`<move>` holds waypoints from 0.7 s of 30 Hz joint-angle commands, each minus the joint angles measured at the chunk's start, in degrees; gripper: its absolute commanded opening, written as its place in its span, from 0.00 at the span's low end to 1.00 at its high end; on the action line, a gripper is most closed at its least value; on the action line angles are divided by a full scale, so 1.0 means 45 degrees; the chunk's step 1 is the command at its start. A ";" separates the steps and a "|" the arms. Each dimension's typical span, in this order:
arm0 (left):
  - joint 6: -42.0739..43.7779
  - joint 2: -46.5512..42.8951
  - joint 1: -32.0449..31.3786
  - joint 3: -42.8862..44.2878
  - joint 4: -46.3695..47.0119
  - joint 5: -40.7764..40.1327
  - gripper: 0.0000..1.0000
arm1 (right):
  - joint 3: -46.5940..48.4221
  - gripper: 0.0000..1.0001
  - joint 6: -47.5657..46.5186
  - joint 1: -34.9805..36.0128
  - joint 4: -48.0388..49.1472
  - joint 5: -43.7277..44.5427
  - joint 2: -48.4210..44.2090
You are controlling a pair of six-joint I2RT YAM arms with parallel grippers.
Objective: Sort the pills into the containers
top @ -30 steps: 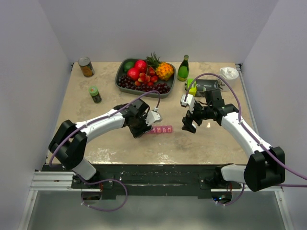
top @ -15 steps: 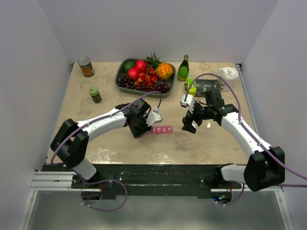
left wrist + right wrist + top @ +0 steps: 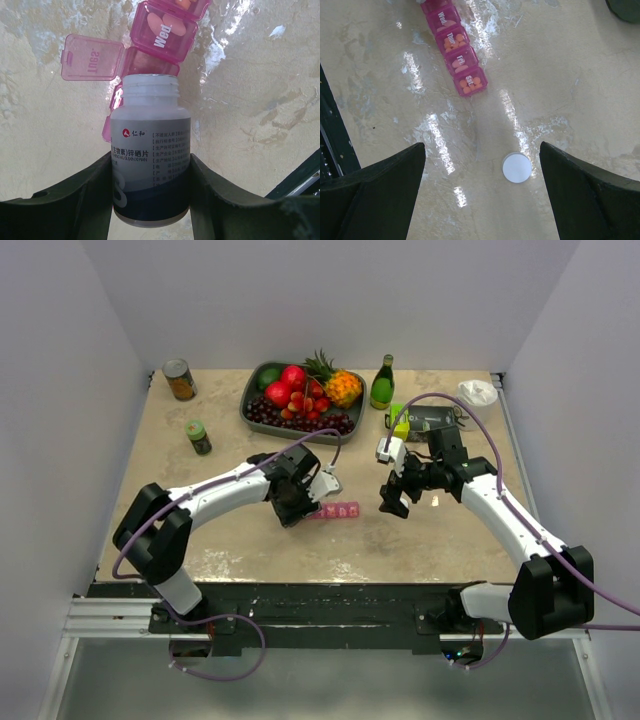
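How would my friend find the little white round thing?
Start at the beige table, then find the pink pill box of orange pills. Beyond its Sat end lies the white disc, alone: flat, plain and round, unlike the pink squares.

Left fingers [image 3: 70, 200] in grip, right fingers [image 3: 375, 182] wide

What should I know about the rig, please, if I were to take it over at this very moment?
Left tool: shut on the uncapped white bottle, mouth pointed at the pink pill box.
Right tool: open, empty, over the table near a round white cap.
Done: Wed, Thu, Fri and Sat compartments hold orange pills, lids shut.
To do: the Tue lid stands open; its contents and the compartments beyond are hidden behind the bottle. Probably fill those, then shut the lids.
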 commanded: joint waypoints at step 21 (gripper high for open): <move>-0.0569 0.0543 -0.0369 0.1333 -0.0999 -0.0643 0.00 | -0.0027 0.99 -0.0027 -0.0077 0.0240 0.0062 0.0020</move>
